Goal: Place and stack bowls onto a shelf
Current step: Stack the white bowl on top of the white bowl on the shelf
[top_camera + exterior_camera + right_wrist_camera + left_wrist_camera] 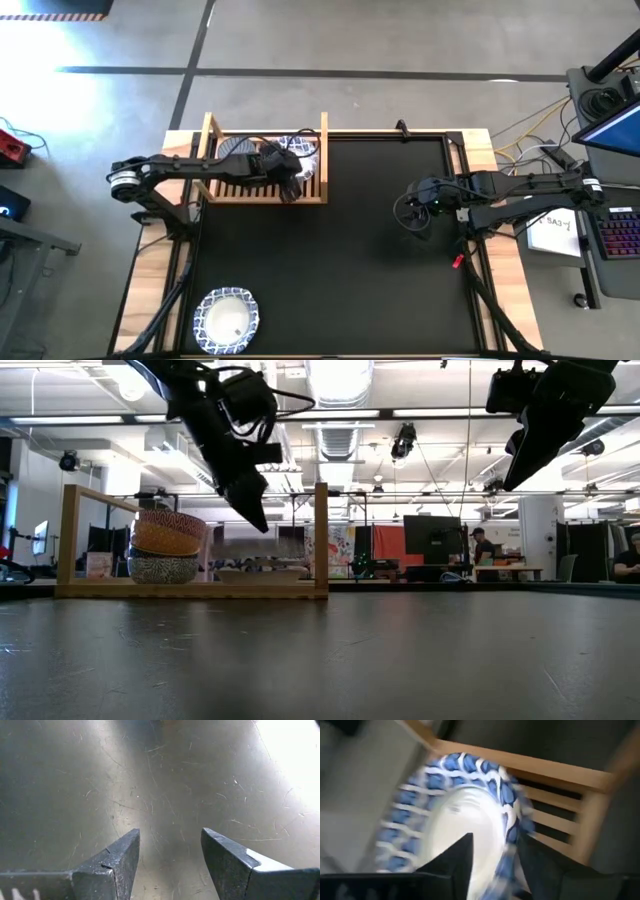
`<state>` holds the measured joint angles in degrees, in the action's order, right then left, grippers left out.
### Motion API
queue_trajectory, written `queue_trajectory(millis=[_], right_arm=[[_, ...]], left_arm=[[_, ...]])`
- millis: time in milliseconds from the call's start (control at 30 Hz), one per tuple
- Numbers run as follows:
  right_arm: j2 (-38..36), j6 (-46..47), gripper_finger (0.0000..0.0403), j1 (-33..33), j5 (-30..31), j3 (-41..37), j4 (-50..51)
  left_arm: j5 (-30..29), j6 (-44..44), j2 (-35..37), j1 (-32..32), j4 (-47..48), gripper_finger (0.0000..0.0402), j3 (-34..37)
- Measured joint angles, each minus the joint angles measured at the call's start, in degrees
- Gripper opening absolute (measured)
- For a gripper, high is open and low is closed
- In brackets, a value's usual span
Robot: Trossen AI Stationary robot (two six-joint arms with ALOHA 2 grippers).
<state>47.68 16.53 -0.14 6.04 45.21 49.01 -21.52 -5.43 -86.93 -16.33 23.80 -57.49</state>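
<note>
With its fingers parted astride the rim of the white bowl (pixel 465 815) on the shelf (pixel 222 192) at eleven o'clock, the left gripper (pixel 492 865) could snag and tip it when lifting.

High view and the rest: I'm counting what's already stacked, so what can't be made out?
- High view: left hand and its arm cover the bowls in the shelf.
- Low view: the stack of small bowls blends together; count unclear.
- Left wrist view: blue-rimmed bowl blurred, edge cut off.
</note>
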Motion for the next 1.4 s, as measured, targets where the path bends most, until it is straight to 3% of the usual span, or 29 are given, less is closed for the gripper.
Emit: queue_trajectory(millis=[167, 333, 467, 800, 1233, 1400], right_arm=[[0.0, -0.2, 0.0201, 0.0, 0.0, 0.0, 0.0], [0.0, -0.2, 0.0201, 0.0, 0.0, 0.0, 0.1], [0.0, -0.2, 0.0201, 0.0, 0.0, 0.0, 0.2], [0.0, -4.6, 0.0201, 0.0, 0.0, 0.0, -0.1], [-0.1, -4.4, 0.0201, 0.0, 0.0, 0.0, -7.1], [0.0, -2.4, 0.0201, 0.0, 0.0, 0.0, -9.4]], left_arm=[[14.5, 4.4, 0.6, 0.4, 2.3, 0.0175, 0.0], [19.3, 6.4, 2.3, 2.7, 6.1, 0.0179, 0.0], [19.5, 11.8, 4.7, 8.1, 8.3, 0.0172, 0.0], [16.6, 31.6, 6.3, 28.8, 9.4, 0.0162, 0.0], [16.4, 70.2, 5.9, 48.9, 10.1, 0.0162, 0.0], [13.8, 86.4, 5.9, 55.1, 10.2, 0.0162, 0.0]])
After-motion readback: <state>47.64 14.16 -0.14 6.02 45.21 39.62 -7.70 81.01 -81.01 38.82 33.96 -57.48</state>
